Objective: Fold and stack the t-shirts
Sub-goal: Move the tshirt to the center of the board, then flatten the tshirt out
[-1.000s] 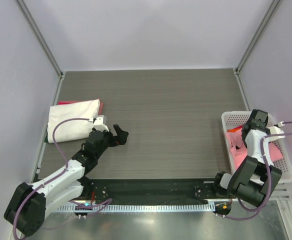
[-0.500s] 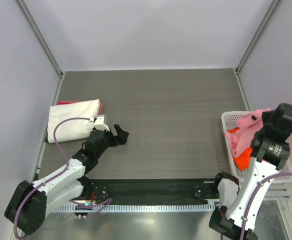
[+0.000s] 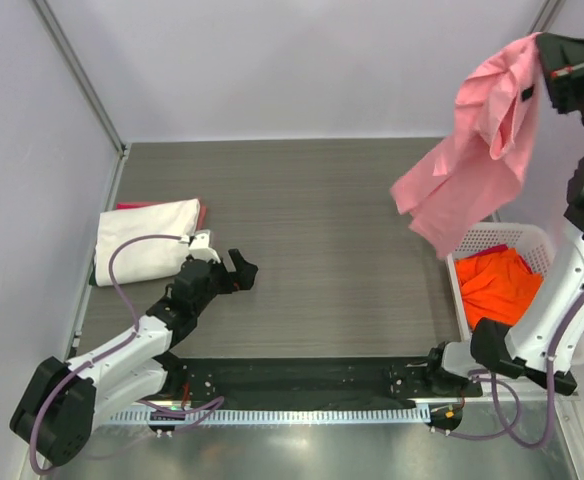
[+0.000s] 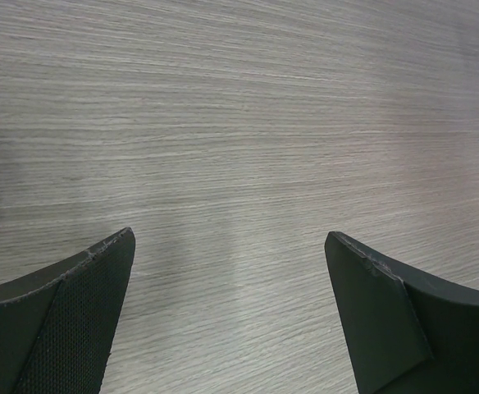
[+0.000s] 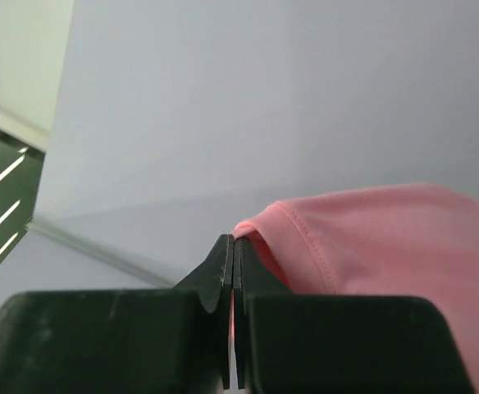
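Cream-white cotton t-shirt [image 3: 144, 252] lies folded over a red one [image 3: 201, 213] at the table's [image 3: 332, 200] left edge; the clenched right gripper [image 3: 544, 50] holds up a light pink t-shirt [image 3: 472, 150], a bright orange t-shirt [image 3: 497, 285] waits in its white mesh basket [image 3: 492, 236], and the left gripper [image 3: 240, 270] gapes empty.

Dark wood-grain tabletop [image 3: 322, 230] between pale lilac walls [image 3: 292, 70] with metal corner posts [image 3: 77, 75]

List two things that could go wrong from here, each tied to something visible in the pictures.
1. The right gripper pinches only a thin edge of the light pink cotton t-shirt, so it might slip free.
2. Its bunched lower end hangs by the white plastic mesh basket; it could snag the rim or land crumpled.
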Action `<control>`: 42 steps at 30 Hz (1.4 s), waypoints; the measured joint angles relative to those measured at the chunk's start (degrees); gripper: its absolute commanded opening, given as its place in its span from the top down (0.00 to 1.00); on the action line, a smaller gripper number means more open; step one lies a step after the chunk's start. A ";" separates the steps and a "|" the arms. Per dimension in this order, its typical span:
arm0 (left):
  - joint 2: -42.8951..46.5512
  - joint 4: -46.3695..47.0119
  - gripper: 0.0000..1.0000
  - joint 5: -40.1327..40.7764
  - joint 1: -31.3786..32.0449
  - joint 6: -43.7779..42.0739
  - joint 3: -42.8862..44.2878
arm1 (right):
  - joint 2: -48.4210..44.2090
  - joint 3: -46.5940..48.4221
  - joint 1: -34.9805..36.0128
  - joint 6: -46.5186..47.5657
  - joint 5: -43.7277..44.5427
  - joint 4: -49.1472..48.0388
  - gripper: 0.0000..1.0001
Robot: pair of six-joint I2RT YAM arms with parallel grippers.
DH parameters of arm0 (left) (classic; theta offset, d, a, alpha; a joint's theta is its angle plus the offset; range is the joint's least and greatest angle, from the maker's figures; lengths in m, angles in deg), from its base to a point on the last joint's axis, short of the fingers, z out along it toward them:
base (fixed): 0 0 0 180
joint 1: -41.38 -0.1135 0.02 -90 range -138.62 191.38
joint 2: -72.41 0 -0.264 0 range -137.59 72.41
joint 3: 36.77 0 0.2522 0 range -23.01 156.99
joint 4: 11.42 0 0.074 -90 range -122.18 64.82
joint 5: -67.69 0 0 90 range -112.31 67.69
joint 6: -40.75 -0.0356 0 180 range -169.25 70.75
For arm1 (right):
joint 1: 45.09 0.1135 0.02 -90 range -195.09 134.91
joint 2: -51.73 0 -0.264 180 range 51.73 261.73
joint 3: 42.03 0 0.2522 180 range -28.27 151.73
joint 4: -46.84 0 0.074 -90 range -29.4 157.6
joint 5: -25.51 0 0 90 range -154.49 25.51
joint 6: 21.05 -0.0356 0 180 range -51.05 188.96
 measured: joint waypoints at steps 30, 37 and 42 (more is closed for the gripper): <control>16.92 -2.10 0.06 3.72 0.00 -0.37 -3.06 | -5.31 -48.92 52.28 17.84 17.25 -12.11 0.37; 15.54 -2.05 0.07 4.13 0.00 -0.33 -3.34 | -23.54 -83.87 51.49 20.15 29.35 -12.00 0.27; 10.69 -2.43 0.07 4.13 0.00 -0.13 -3.17 | -23.21 -88.04 54.12 23.26 26.95 -14.21 0.38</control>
